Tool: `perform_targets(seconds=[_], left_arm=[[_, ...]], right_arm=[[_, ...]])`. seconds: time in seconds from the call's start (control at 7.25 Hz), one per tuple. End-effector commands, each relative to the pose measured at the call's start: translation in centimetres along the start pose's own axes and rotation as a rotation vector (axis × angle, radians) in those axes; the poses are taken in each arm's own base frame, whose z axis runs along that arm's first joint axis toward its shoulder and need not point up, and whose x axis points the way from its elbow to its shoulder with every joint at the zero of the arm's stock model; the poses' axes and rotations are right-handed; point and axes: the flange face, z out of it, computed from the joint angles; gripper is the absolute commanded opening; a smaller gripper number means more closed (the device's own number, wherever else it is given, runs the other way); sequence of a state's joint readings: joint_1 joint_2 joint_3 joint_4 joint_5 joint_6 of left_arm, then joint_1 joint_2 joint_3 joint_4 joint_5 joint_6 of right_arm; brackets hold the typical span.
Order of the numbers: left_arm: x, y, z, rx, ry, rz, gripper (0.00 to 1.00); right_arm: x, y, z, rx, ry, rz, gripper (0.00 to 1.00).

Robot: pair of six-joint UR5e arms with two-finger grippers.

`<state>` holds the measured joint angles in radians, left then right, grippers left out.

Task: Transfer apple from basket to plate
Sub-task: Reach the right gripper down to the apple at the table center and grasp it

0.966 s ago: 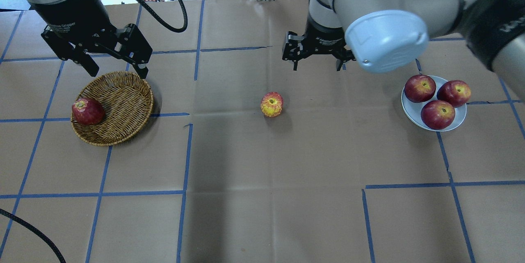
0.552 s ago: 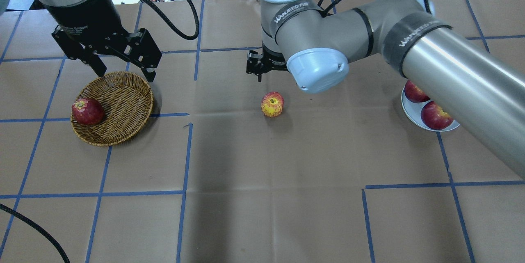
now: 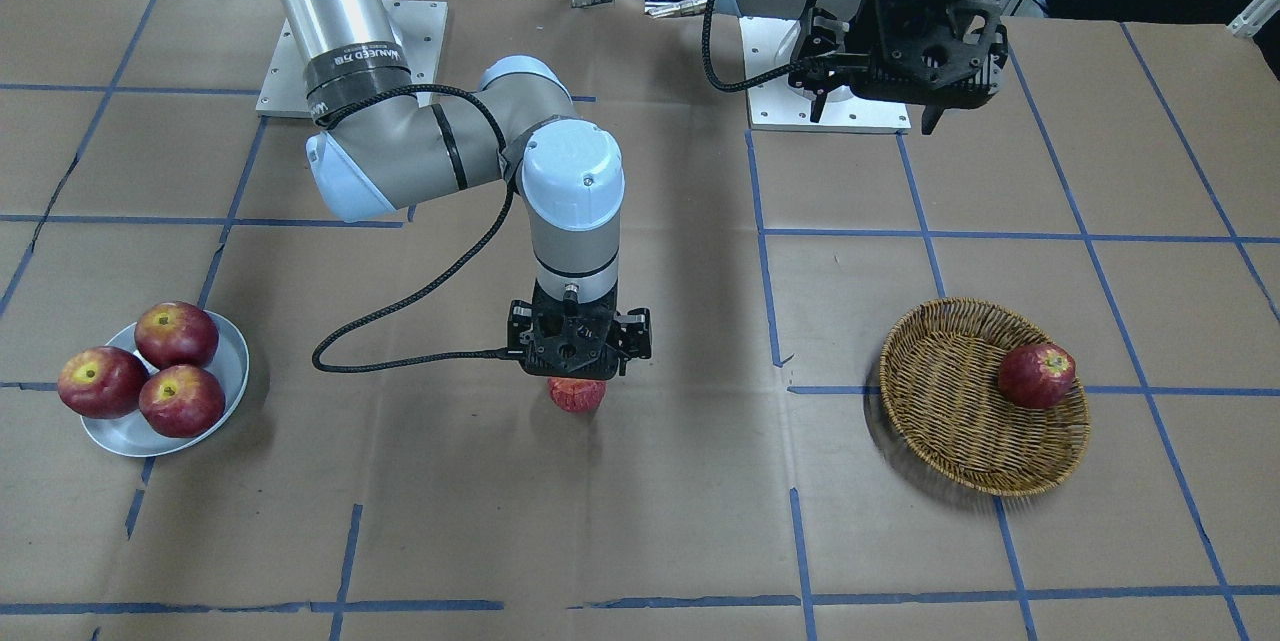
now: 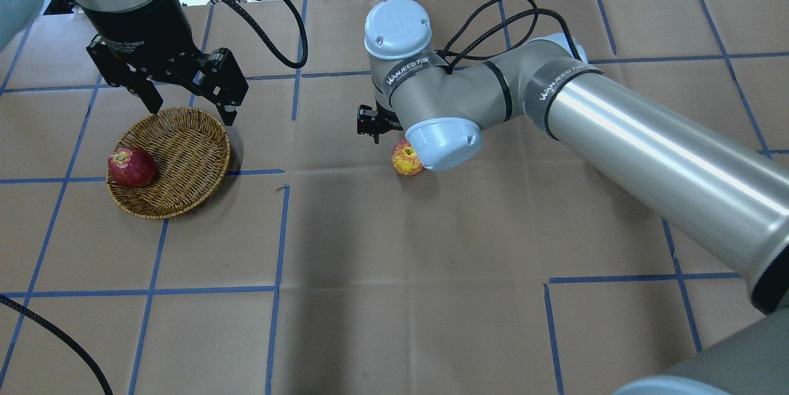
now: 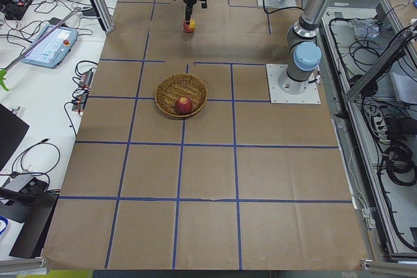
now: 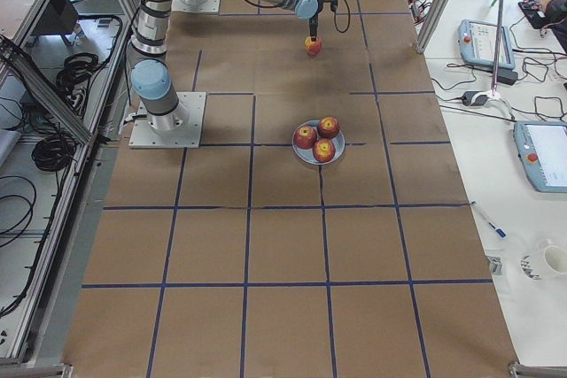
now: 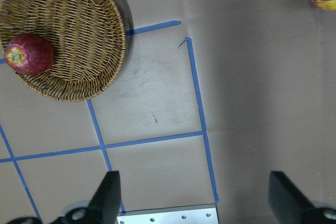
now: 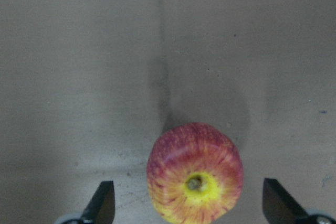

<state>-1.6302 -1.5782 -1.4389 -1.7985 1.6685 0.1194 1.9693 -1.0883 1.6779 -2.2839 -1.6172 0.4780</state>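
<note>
The streaked pinkish-red apple (image 8: pixel 195 174) with a yellow stem hollow sits on the table's middle (image 3: pixel 577 397), outside the wicker basket (image 4: pixel 185 154) and the metal plate (image 3: pixel 236 362). My right gripper (image 3: pixel 578 376) is open and hangs straight over this apple, its fingertips (image 8: pixel 103 203) still above it and not touching. In the overhead view the right wrist covers part of the apple (image 4: pixel 402 161) and the forearm hides the plate. My left gripper (image 4: pixel 191 108) is open and empty, high above the table.
A darker red apple (image 4: pixel 131 167) lies in the basket at its left side. Three dark glossy red apples (image 3: pixel 178 399) fill the plate. Blue tape lines (image 4: pixel 278 228) cross the brown paper table cover.
My right arm has swung left from near the plate and now hangs over the apple at the table's middle. My left gripper has shifted slightly right.
</note>
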Motion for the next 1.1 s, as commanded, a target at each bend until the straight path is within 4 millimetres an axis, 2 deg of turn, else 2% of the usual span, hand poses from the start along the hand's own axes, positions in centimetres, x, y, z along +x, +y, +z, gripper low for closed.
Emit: perform_targets(seconds=[0.0, 0.41, 0.69, 0.83, 0.97], left_arm=[[0.0, -0.3, -0.2, 0.029, -0.003, -0.004, 0.99], [0.0, 0.0, -0.1, 0.028, -0.002, -0.004, 0.99], [0.0, 0.1, -0.1, 0.029, -0.002, -0.005, 0.99], [0.0, 0.1, -0.1, 0.029, -0.002, -0.005, 0.99], [0.0, 0.1, -0.1, 0.029, -0.002, -0.005, 0.99]], right_arm=[[0.5, 0.1, 1.4, 0.008, 0.020, -0.003, 1.00], [-0.2, -0.1, 4.8, 0.000, 0.022, -0.002, 1.00], [-0.1, 0.0, 4.9, -0.002, 0.024, -0.004, 1.00], [-0.2, 0.0, 4.5, 0.004, 0.022, 0.004, 0.89], [-0.2, -0.1, 4.4, 0.006, 0.020, 0.006, 0.72]])
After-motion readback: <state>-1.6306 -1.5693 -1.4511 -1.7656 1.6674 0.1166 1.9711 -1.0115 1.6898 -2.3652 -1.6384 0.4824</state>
